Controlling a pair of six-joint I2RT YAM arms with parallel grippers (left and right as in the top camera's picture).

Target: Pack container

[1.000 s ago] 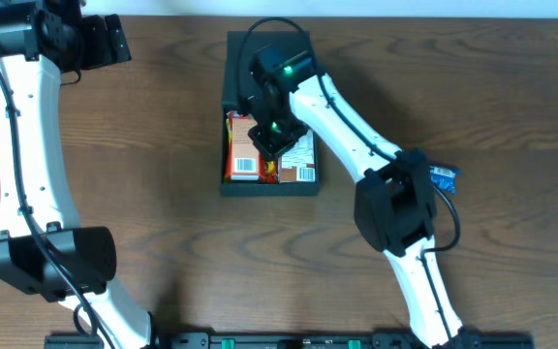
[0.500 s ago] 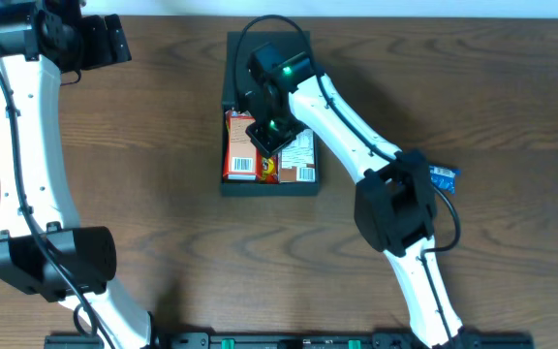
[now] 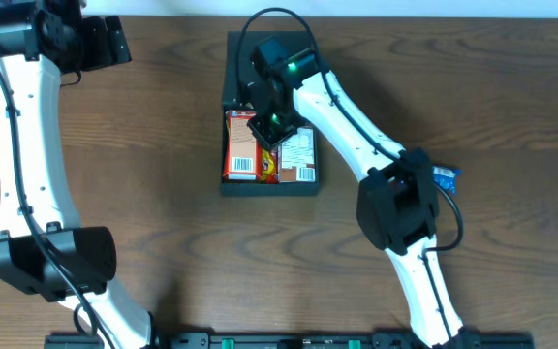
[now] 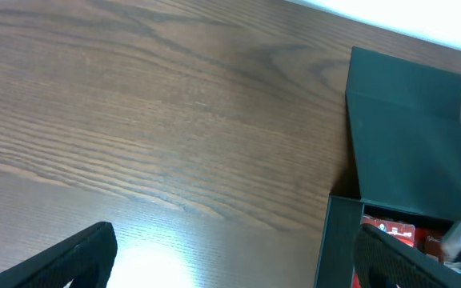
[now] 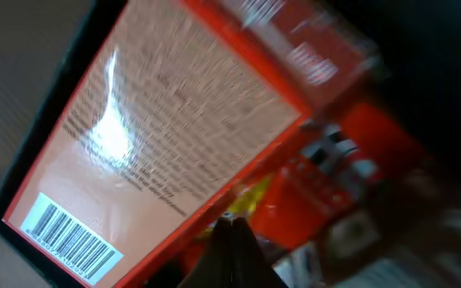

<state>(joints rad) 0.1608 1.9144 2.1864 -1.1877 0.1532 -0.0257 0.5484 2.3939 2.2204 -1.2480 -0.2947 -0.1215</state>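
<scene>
Dark wood surface [image 3: 163, 204] carries the green-black container [image 3: 269, 190] at centre, its lid flap open on the far side. My right gripper [image 3: 265, 132], pressed together, sits over the orange-red snack carton [image 3: 243, 147] inside. My left gripper [image 4: 234, 256], spread wide, hovers far left.

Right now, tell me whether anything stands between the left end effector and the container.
Nothing visible does. Only bare table lies between the open left end effector and the container. The right end effector, shut, is over the packets inside, off that path.
</scene>
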